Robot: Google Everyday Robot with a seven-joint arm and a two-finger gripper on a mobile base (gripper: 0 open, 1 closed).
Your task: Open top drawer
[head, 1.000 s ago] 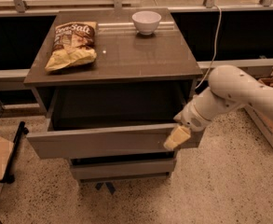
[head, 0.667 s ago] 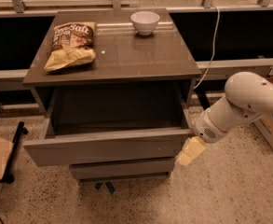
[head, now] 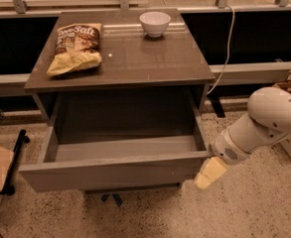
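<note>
Task status: the top drawer (head: 110, 173) is drawn well out of the cabinet (head: 135, 63). Its deep box is exposed, and nothing is seen lying on the floor of it. The opening is judged largely done. What is left, at most, is a last stretch of pull. Whether the box has reached its stop cannot be told.

Gripper (head: 208, 175): it is placed low at the right end of the drawer front, just at the corner. Contact with the front is likely but cannot be confirmed. Whether it is clenched, released or grasping the edge cannot be told. The white arm (head: 269, 118) runs up and to the right of it.

Drawer position: the front lies directly left of the gripper, and the open box extends up and left, back toward the cabinet.

Other items, all well above and left of the gripper on the cabinet top: a chip bag (head: 75, 46) farthest left, and a white bowl (head: 155, 23) nearer the back edge. A white cable (head: 229, 38) hangs above the gripper, behind the cabinet.

Change noted against the earlier frames: the drawer front is found further out toward the camera, with more of the box floor uncovered. The gripper has travelled with the corner, lower in view. Bag and bowl are unmoved.
</note>
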